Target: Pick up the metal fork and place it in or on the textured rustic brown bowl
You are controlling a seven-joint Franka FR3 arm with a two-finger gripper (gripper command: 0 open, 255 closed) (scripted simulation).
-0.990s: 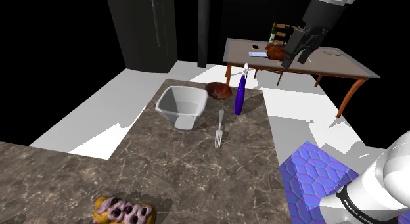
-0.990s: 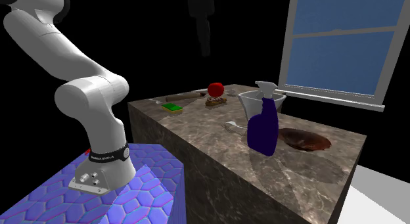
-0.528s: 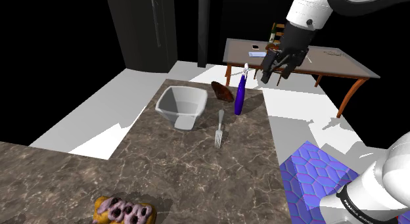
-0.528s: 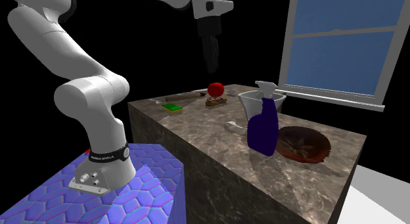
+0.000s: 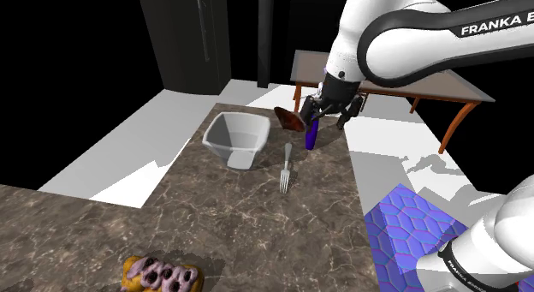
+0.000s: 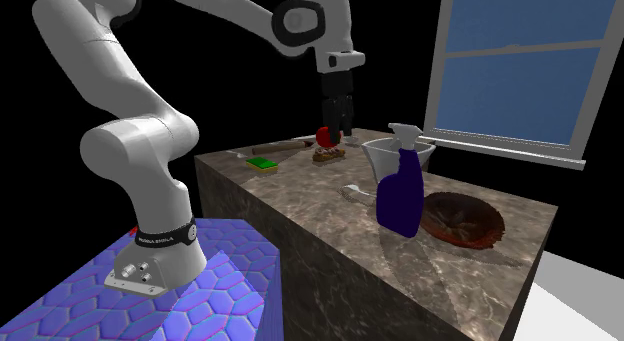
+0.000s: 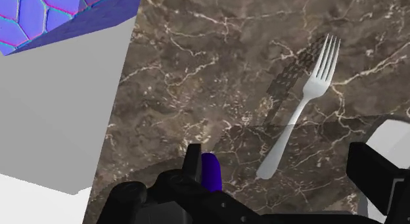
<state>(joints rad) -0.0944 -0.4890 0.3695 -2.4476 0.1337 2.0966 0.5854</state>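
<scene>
Overhead, the wide-spread hand hangs clear of the fork, seemingly below and ahead.

The arm rises from its base, folds at a high elbow and arches over, with the forearm sloping down to the wrist. Below the wrist the black gripper hangs pointing almost straight down, turned a little so that one finger sits lower than the other in the shoulder view. In the wrist view its two fingers stand wide apart and clasp nothing.
</scene>
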